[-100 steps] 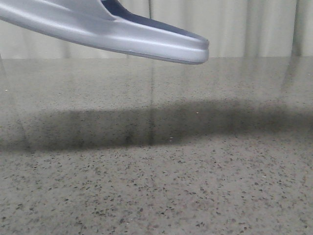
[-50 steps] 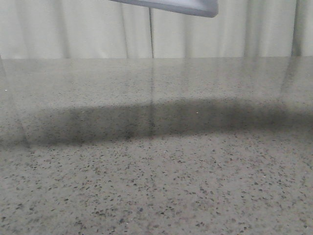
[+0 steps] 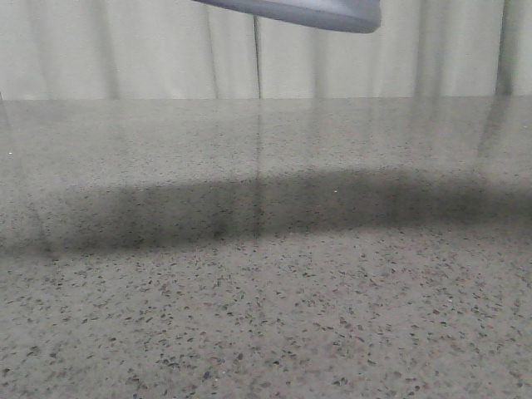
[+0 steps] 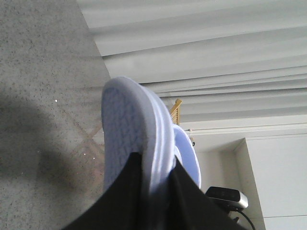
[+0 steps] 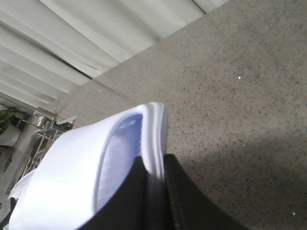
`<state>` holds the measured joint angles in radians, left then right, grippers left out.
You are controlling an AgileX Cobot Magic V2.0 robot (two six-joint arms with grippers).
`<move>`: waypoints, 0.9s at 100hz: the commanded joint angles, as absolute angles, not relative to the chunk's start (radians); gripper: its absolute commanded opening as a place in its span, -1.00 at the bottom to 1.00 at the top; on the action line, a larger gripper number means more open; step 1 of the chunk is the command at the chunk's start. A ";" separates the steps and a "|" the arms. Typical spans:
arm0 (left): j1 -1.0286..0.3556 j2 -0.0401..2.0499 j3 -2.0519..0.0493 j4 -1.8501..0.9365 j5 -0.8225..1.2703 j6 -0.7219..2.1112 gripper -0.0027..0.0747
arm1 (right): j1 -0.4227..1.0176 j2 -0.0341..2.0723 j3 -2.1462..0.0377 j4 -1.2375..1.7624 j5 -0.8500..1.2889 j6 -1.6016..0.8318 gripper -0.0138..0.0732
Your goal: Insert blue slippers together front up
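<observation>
A: Item one, left gripper [image 4: 152, 179]. State?

B: My left fingers [image 4: 122, 191] are clamped on the edge of one slipper [image 4: 125, 139]. Its treaded sole faces the wrist camera, and it is held clear of the table [image 4: 43, 86]. A second pale blue shape shows just behind it in that view; likely the other slipper, though I cannot tell for sure.

A: Item two, right gripper [image 5: 154, 184]?

B: Closed as well, pinching the rim of a slipper [image 5: 81, 172]. Strap and ribbed footbed face that camera. Also off the table [image 5: 230, 96], with nothing beneath it but speckled stone.

A: Front view?

B: Only a sliver of slipper [image 3: 307, 12] at the top edge, high above the table [image 3: 266, 291]. Neither gripper shows there.

A: Step in hand?

B: By my judgement, both are lifted and I am at the bringing-together stage. Nesting is not yet done, as far as these views show.

A: Next move calls for?

B: Lining the two up sole to footbed, or strap into strap, toes pointing up, then sliding one into the other. My grips sit on thin edges, so the foam could flex or twist; I would close the gap slowly and keep both clamps firm.
</observation>
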<state>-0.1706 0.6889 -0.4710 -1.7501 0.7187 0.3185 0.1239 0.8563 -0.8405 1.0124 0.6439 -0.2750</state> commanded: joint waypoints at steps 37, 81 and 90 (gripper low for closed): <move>-0.180 0.690 -0.507 -1.861 0.977 0.289 -0.89 | 0.128 0.857 -0.827 1.136 0.717 -0.332 -0.93; -0.180 0.690 -0.507 -1.861 1.014 0.289 -0.89 | 0.231 0.890 -0.827 1.177 0.743 -0.402 -0.93; -0.180 0.690 -0.507 -1.861 1.014 0.289 -0.89 | 0.261 0.907 -0.827 1.177 0.711 -0.413 -0.93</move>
<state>-0.1634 0.6889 -0.4710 -1.7501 0.8105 0.3150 0.2106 0.8913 -0.8005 1.0565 0.6117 -0.3818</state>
